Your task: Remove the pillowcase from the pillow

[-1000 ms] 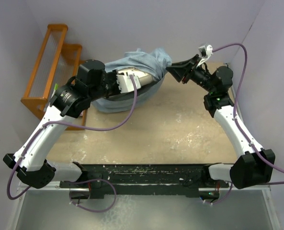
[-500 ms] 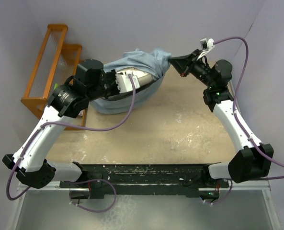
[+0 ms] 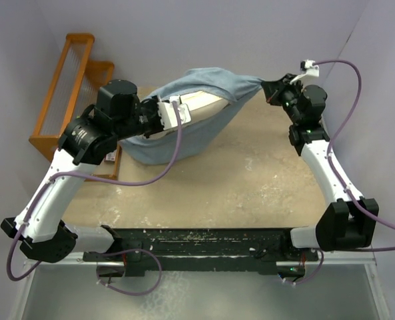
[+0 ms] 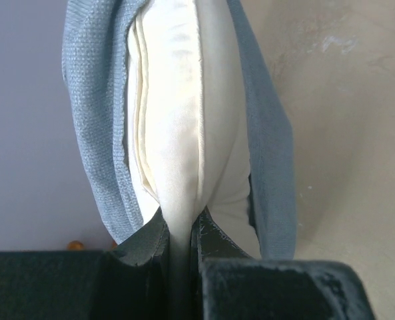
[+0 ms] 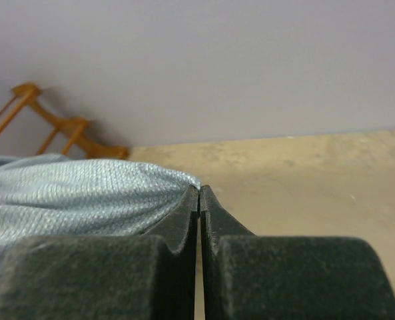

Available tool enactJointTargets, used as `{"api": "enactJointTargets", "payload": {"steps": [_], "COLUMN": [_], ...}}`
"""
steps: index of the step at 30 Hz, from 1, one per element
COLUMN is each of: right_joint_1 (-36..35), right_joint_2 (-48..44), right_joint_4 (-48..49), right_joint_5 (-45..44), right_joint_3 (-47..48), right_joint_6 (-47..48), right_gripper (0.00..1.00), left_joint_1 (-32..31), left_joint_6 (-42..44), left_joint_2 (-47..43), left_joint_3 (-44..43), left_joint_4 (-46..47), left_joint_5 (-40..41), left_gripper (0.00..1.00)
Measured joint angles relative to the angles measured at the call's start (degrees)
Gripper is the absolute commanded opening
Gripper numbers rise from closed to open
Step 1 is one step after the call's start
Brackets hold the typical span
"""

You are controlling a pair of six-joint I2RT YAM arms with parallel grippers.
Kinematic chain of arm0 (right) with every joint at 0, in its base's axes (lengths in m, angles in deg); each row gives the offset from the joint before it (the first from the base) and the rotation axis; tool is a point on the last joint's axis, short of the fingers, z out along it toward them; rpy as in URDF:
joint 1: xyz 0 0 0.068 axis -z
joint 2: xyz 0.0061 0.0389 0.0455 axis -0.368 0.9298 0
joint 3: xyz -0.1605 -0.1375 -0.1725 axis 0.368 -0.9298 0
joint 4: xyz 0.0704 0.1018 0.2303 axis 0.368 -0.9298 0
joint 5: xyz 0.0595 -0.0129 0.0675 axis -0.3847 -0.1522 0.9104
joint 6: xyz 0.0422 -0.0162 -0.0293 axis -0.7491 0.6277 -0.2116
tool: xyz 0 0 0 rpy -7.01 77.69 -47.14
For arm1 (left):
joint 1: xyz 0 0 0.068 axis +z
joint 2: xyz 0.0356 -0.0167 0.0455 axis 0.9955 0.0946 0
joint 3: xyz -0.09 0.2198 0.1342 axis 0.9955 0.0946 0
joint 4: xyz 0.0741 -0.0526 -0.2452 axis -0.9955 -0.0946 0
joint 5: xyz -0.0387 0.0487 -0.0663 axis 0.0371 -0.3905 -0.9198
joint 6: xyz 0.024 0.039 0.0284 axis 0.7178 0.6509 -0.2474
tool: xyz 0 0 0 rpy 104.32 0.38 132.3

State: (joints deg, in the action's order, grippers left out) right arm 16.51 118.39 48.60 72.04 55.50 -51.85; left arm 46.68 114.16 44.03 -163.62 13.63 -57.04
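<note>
Pillowcase point(image 3: 204, 130) taut between my two grippers. My right gripper point(image 5: 199, 200) closed tight on its blue-grey corner; my left gripper point(image 4: 182, 233) pinching pillow point(image 4: 177, 107) edge, cloth on both sides.

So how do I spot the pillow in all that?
Find the sandy table, then the blue-grey pillowcase stretched across its far side. The pillow is the cream bit poking out of that cloth at the left gripper, which pinches its edge. It is pale and smooth; the cloth around it is blue and knitted-looking.
</note>
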Motion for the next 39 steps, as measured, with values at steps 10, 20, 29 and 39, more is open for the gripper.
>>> {"api": "enactJointTargets", "payload": {"steps": [10,20,29,39], "right_joint_1": [3.69,3.52,2.19,0.94], "right_joint_2": [6.64,12.07,3.93,-14.91], "right_joint_4": [-2.23,-5.75,3.13,12.31], "right_joint_5": [-6.62,-15.41,-10.14,29.29], "right_joint_3": [-0.37,-8.44,-15.78,-2.49], "right_joint_6": [-1.95,-1.66,5.35,15.34], "right_gripper": [0.00,0.00,0.78,0.97], "left_joint_1": [0.00,0.00,0.00,0.00], "left_joint_6": [-2.40,-5.03,-6.78,0.76], "left_joint_2": [-2.38,-5.44,-8.13,-7.96], "left_joint_3": [-2.27,-1.97,0.94,7.04], "left_joint_4": [-2.25,2.01,7.65,14.03], "left_joint_5": [-8.76,-8.46,-7.52,-7.78], "left_gripper": [0.00,0.00,0.00,0.00]}}
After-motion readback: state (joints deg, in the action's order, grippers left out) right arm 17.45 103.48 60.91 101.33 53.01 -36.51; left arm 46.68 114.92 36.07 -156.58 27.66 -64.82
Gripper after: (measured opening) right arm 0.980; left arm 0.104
